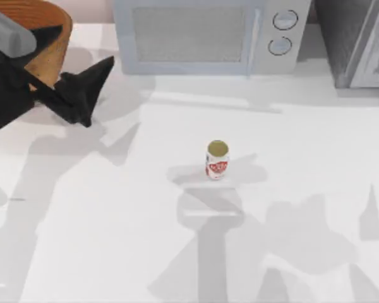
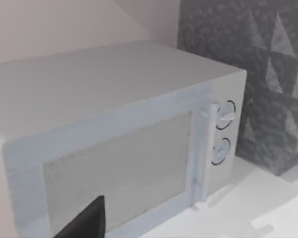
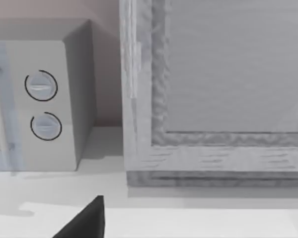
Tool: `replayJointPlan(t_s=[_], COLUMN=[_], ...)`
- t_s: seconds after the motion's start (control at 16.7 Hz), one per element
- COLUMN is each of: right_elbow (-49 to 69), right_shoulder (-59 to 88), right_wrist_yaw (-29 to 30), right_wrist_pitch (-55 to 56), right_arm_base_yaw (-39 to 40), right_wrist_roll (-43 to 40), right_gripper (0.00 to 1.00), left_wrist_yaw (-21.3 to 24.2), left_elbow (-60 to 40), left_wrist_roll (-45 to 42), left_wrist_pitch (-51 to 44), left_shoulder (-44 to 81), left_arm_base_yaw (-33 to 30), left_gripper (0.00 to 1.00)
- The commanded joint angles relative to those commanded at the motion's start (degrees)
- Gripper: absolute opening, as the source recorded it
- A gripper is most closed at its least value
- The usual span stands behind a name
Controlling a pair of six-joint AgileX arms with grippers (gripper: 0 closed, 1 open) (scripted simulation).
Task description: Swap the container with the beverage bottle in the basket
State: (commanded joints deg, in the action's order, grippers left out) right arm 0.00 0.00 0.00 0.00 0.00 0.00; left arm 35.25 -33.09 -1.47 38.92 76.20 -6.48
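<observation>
The beverage bottle (image 1: 217, 160), a small white can with a red label and a dull gold top, stands upright near the middle of the table. The woven orange-brown basket (image 1: 47, 25) sits at the far left corner, partly covered by my left arm. My left gripper (image 1: 99, 92) hangs just right of the basket, well away from the bottle, open with nothing between its fingers. The container is hidden. A black part of my right gripper (image 3: 87, 220) juts into the right wrist view, facing the back of the table.
A grey microwave (image 1: 202, 35) with two round knobs stands along the back edge, right of the basket. A textured grey cabinet (image 1: 360, 41) fills the far right corner. White tabletop (image 1: 114, 240) lies all around the bottle.
</observation>
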Motion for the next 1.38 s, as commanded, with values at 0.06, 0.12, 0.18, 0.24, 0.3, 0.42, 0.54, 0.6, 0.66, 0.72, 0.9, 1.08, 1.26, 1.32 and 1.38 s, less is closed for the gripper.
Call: replayJointPlan(t_s=[0.06,0.12,0.18,0.24,0.3,0.42,0.54,0.6,0.66,0.72,0.9,1.08,1.26,1.32,1.38], right_elbow=[0.00,0.00,0.00,0.00,0.00,0.00,0.00,0.00,0.00,0.00,0.00,0.00,0.00,0.00,0.00], right_shoulder=[0.00,0.00,0.00,0.00,0.00,0.00,0.00,0.00,0.00,0.00,0.00,0.00,0.00,0.00,0.00], right_wrist_yaw=[0.00,0.00,0.00,0.00,0.00,0.00,0.00,0.00,0.00,0.00,0.00,0.00,0.00,0.00,0.00], right_wrist_pitch=[0.00,0.00,0.00,0.00,0.00,0.00,0.00,0.00,0.00,0.00,0.00,0.00,0.00,0.00,0.00], right_arm_base_yaw=[0.00,0.00,0.00,0.00,0.00,0.00,0.00,0.00,0.00,0.00,0.00,0.00,0.00,0.00,0.00], right_wrist_roll=[0.00,0.00,0.00,0.00,0.00,0.00,0.00,0.00,0.00,0.00,0.00,0.00,0.00,0.00,0.00], right_gripper=[1.00,1.00,1.00,1.00,1.00,1.00,1.00,1.00,1.00,1.00,1.00,1.00,1.00,1.00,1.00], left_wrist_yaw=[-3.35,-6.65,-9.87,-12.99,-15.99,-21.51,-26.31,-28.40,-30.25,-31.85,-34.90,-35.25,-35.16,-35.16,-35.09], left_elbow=[2.89,5.79,8.66,11.48,14.25,19.48,24.16,26.22,28.07,29.67,32.73,33.09,32.92,32.92,33.07], left_wrist_roll=[-0.04,-0.05,-0.03,0.02,0.11,0.36,0.68,0.84,1.00,1.15,1.44,1.47,1.44,1.44,1.40], left_wrist_pitch=[-3.69,-7.33,-10.90,-14.36,-17.69,-23.82,-29.11,-31.40,-33.44,-35.19,-38.53,-38.92,-38.82,-38.82,-38.64], left_shoulder=[-7.50,-14.96,-22.30,-29.45,-36.32,-48.79,-59.08,-63.33,-66.98,-70.04,-75.57,-76.20,-75.99,-75.99,-75.45], left_arm_base_yaw=[0.95,1.83,2.63,3.35,3.99,4.99,5.69,5.94,6.14,6.28,6.47,6.48,6.35,6.35,6.57], left_gripper=[1.00,1.00,1.00,1.00,1.00,1.00,1.00,1.00,1.00,1.00,1.00,1.00,1.00,1.00,1.00])
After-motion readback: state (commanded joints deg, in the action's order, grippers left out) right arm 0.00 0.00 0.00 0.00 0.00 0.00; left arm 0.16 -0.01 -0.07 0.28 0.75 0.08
